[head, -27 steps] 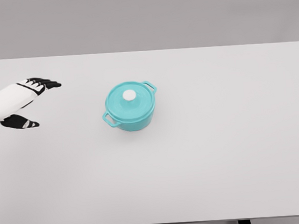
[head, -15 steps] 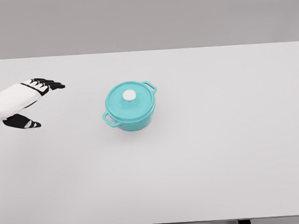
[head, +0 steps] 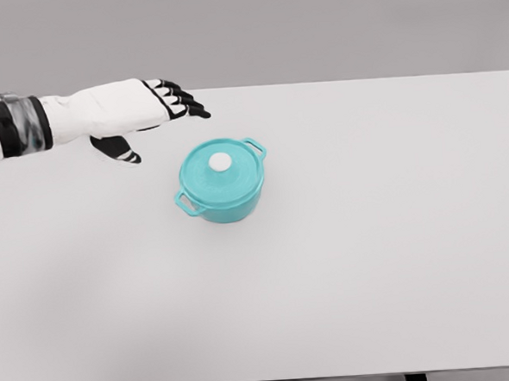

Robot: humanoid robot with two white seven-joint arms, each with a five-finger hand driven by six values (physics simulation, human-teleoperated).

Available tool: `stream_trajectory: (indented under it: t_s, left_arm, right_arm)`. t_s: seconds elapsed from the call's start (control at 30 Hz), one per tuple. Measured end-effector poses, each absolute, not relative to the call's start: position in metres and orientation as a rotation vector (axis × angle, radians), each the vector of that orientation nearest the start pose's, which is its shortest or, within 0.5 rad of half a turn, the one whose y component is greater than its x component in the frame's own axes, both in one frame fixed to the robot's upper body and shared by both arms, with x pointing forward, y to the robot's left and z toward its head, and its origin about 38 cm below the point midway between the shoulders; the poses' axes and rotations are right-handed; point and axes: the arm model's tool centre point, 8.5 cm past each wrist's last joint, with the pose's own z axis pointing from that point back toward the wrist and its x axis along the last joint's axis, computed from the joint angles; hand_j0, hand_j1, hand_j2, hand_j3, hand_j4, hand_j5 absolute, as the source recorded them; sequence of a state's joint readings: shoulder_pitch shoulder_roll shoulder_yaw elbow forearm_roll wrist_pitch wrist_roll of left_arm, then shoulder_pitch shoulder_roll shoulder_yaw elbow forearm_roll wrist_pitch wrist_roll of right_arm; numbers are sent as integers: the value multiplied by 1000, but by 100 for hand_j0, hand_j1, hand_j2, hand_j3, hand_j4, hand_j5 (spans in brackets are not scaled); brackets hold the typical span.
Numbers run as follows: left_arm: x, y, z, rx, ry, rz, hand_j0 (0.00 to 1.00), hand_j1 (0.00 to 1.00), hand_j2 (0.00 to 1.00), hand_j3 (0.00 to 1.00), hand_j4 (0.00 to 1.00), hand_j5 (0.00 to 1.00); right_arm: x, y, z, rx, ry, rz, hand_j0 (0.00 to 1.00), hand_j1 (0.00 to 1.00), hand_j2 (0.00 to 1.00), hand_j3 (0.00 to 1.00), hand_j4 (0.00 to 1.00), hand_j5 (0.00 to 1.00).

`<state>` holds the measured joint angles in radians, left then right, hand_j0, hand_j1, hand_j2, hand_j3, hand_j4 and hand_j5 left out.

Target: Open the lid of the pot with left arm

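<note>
The left robot hand [head: 137, 111] is seen up and to the left of the pot [head: 223, 181], with its black fingers [head: 180, 98] spread and extended toward the right and the thumb [head: 118, 150] hanging apart below the palm; nothing is held. Compared with half a second ago, a clear change can be noted: the hand was then far to the left of the pot, low over the counter [head: 371, 261], whereas now it has been carried up and well toward the pot, so that the wrist and a dark band on the forearm [head: 21, 125] are also shown. The fingertips are now near the pot's far-left side but are not touching it, and a gap is left between them and the lid [head: 220, 167]. The pot itself has not been shifted: the teal pot is found standing upright on the counter, left of the counter's middle, with the lid seated on it, the white knob [head: 222, 161] at the lid's centre, one side handle [head: 187, 203] turned to the lower left and the other [head: 254, 146] to the upper right. From this it is judged that the approach is under way and the lid is not yet opened; the hand would need to be brought further right and down over the knob, and the fingers closed around it, before any lifting could be done. The right arm is not shown.
</note>
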<state>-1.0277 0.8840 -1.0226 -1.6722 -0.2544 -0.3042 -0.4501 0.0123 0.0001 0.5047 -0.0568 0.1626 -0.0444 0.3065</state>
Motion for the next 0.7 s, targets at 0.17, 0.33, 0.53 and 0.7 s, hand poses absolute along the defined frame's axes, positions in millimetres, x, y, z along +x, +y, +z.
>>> stream_trajectory:
  t_s: [0.17,0.33,0.53,0.7]
  left_arm:
    - [442,186,283,-498,1795,3047,100,100,100,100,100,100]
    - [447,165,281,-395,1798,3064,100,100,100,100,100,100]
    - [459,158,274,-373,1824,3099,100,100,100,100,100,100]
    - [460,154,274,-367,1827,3099,95,95,95,95,95,95]
  right_arm:
    - [-2,-239,-261,240,44,673,100,100,100,100,100,100]
    - [-3,-239,-261,240,46,673,100,100,100,100,100,100]
    - [-3,-239,-261,240,46,673,100,100,100,100,100,100]
    - [-3,-239,-261,240,46,673,100,100,100,100,100,100]
